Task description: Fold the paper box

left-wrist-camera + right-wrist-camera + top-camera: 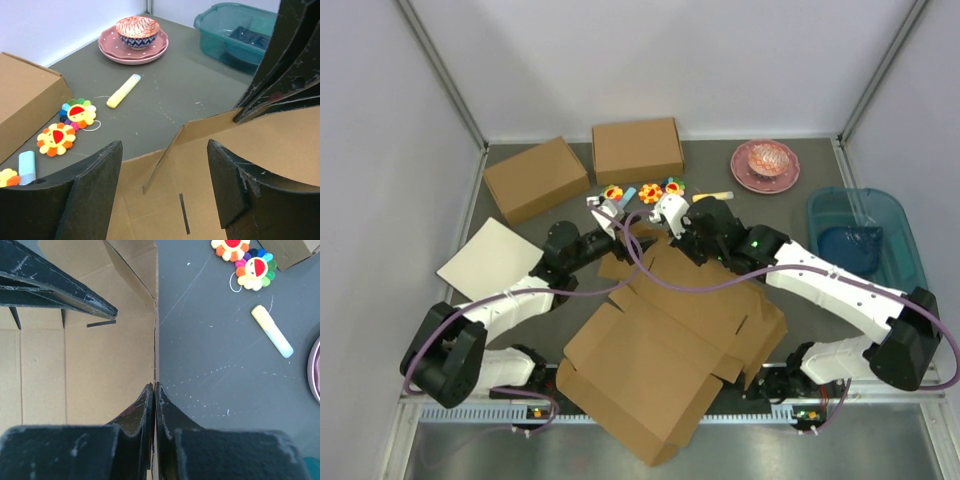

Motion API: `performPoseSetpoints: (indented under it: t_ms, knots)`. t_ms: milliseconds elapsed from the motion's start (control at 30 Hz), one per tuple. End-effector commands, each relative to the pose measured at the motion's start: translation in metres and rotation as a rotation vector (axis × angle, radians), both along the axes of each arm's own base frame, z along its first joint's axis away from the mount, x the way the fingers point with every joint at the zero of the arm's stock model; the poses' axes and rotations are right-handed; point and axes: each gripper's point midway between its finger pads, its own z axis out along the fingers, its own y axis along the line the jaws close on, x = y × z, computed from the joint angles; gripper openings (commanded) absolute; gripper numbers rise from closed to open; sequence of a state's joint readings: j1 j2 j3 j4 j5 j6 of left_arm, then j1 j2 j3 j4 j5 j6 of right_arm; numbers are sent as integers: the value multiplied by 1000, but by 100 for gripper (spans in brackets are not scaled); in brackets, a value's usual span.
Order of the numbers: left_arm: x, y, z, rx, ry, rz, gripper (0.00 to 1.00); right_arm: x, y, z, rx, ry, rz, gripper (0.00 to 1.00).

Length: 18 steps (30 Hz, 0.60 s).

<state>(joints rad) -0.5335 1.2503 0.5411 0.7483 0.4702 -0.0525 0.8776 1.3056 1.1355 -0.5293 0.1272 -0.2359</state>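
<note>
Right jaws pinch the paper box (100, 365) edge (unclear overhead).

Three flower toys (613, 192) (649, 191) (674, 186), two closed boxes (536, 178) (637, 150), one paper box (660, 350).

Top external: high above the 6 o'clock edge, looking down over the whole dark grey table (710, 160).
Left wrist: low, close, facing 2 o'clock.
Right wrist: close, looking steeply downward.
Shared by all three: flat brown cardboard sheet (650, 350) (160, 200) (100, 365), pale yellow marker stick (712, 196) (123, 91) (271, 331).
</note>
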Motion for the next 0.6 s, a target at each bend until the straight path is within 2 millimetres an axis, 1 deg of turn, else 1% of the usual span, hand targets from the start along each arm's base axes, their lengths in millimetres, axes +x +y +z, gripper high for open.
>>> performPoseSetpoints:
  t_ms: [0, 67, 167, 267, 300, 400, 500, 533, 567]
  knots:
    - [-9, -8, 17, -20, -67, -60, 72, 4, 11, 27, 40, -53, 18, 0]
    - [-13, -8, 9, -1, -51, -67, 66, 5, 10, 27, 37, -56, 12, 0]
    - [-17, -9, 2, 17, -44, -76, 63, 6, 11, 27, 38, -54, 3, 0]
    - [-19, -13, -3, 29, -30, -76, 54, 7, 14, 29, 45, -55, -1, 0]
    - [-20, -14, -5, 36, -19, -78, 49, 8, 15, 30, 44, -55, -2, 0]
    - [-19, -15, -7, 41, -11, -68, 42, 8, 17, 30, 45, -58, -1, 0]
    - [-18, -14, -9, 43, -7, -49, 28, 7, 18, 30, 44, -57, -1, 0]
    - [-16, -15, -11, 50, 4, -45, 17, 7, 18, 30, 41, -58, -4, 0]
    - [-16, -16, -14, 58, 17, -42, 10, 6, 20, 30, 43, -58, 0, 0]
